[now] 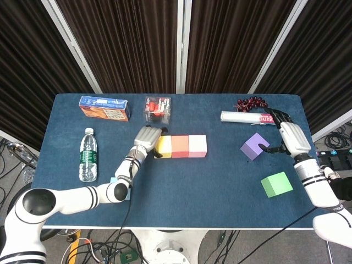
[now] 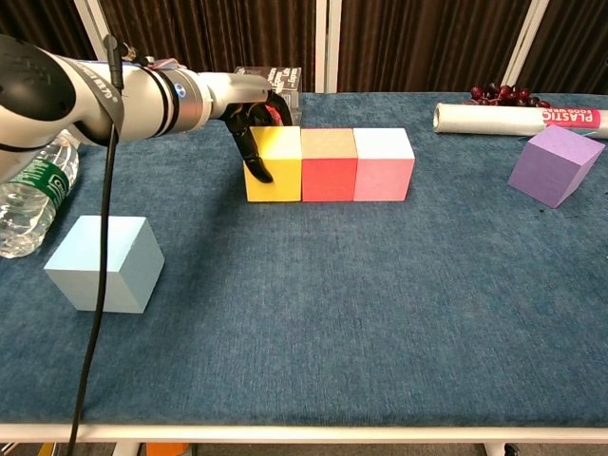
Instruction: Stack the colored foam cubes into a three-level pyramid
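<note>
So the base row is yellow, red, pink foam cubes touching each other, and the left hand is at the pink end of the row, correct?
Not quite. The row of yellow foam cube, red foam cube and pink foam cube does touch, but the left hand is at the yellow end, its fingers against that cube. The chest view shows this.

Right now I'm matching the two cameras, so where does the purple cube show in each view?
Head view: purple cube right of centre, beside the right hand.
Chest view: purple cube at the right edge, tilted; that hand is out of frame.
Shared landmark: the plastic wrap roll just behind it.
</note>
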